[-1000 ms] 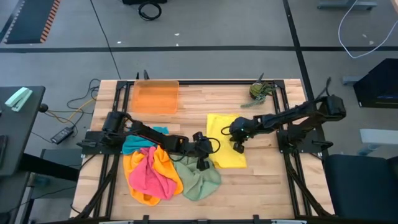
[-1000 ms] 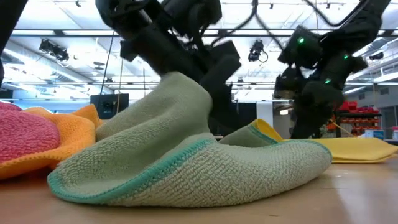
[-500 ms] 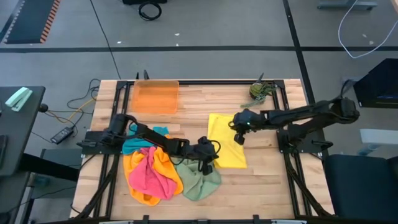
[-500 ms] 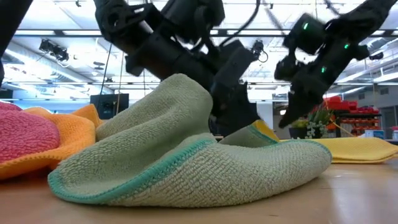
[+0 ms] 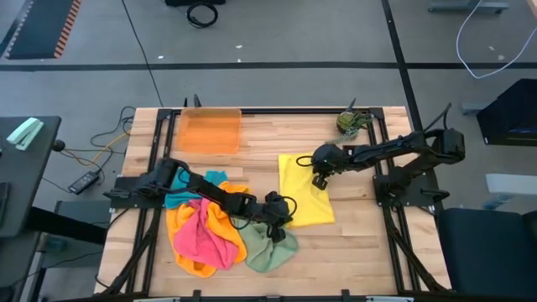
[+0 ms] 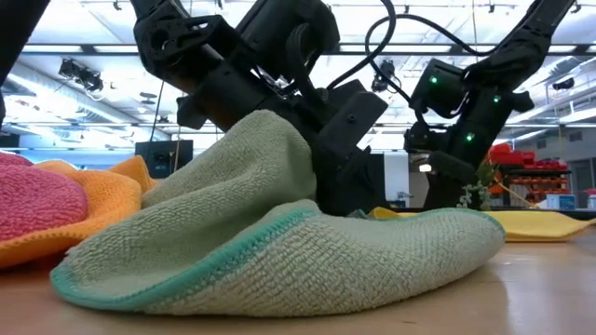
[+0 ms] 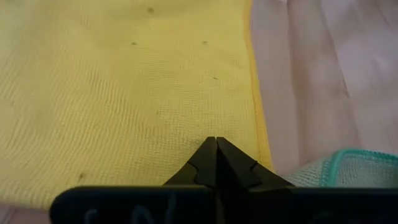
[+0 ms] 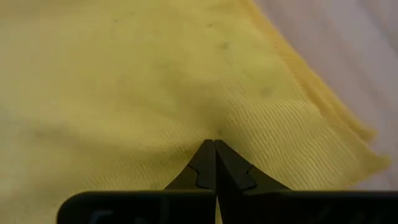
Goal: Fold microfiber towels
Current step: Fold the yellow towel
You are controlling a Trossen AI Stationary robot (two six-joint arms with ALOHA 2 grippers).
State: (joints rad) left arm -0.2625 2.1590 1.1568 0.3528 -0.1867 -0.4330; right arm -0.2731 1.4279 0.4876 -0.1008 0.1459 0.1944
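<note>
Both grippers are shut but empty at the yellow towel [image 5: 304,191], the left gripper [image 5: 273,220] at its near corner and the right gripper [image 5: 320,179] at its far edge, likely to fold it.

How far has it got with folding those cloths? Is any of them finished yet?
Not far. The yellow towel lies spread flat on the table, seemingly partly folded. Both grippers are shut and down on it: the left gripper at its near edge, the right gripper at its far part. Left to do: the sage green towel, plus the pink, orange and teal-blue ones, all crumpled in a heap.
</note>
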